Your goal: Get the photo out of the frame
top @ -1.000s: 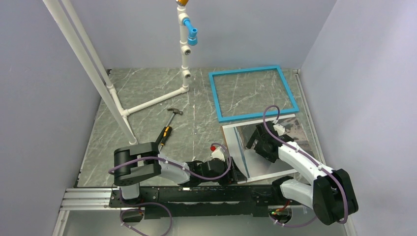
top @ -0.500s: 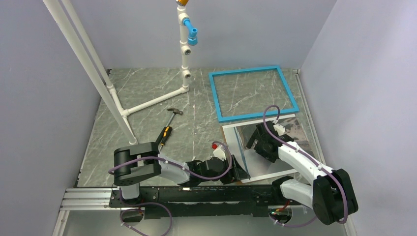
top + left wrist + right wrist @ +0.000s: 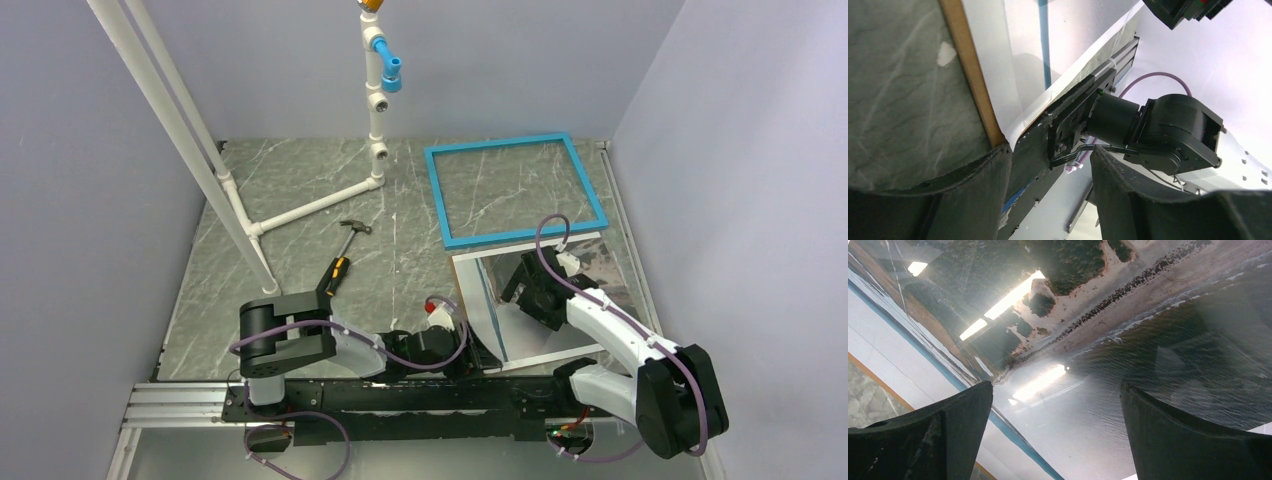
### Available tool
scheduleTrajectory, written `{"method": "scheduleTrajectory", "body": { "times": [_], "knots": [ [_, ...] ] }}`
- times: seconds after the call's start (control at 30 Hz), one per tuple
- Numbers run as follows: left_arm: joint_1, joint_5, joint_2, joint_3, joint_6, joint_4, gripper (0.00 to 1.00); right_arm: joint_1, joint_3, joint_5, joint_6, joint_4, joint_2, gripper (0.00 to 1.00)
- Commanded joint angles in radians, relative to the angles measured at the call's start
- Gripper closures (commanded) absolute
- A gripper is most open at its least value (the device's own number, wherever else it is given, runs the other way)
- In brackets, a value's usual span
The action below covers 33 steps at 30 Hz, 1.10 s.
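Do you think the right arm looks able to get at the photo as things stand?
Probably yes: the right gripper is open right above the photo, with nothing between them, and the frame lies apart, farther back.

Held left arm [image 3: 340, 350] low, stretched rightward, left gripper [image 3: 1050, 150] partly open; kept right arm [image 3: 610, 325] bent forward, right gripper [image 3: 1056, 386] aimed downward, fingers parted.

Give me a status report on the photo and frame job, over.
Left gripper open at the photo's near corner; right gripper open over the photo. Frame empty, lying apart. Hammer off left, not in the way.
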Motion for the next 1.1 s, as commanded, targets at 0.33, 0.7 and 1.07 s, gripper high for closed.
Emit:
{"method": "scheduleTrajectory", "body": {
  "times": [0.33,0.7,1.07],
  "knots": [
    [-0.016,-0.090,0.029,-0.029,-0.056,0.042,0.45,-0.004,-0.028,-0.038,0.016,0.048,0.003,0.01],
    [-0.012,-0.137,0.013,-0.006,0.022,0.023,0.65,-0.004,-0.031,-0.044,0.013,0.056,0.002,0.01],
    [-0.002,-0.126,0.059,-0.003,0.000,0.069,0.74,-0.004,-0.032,-0.039,0.007,0.051,-0.011,0.01]
  ]
}}
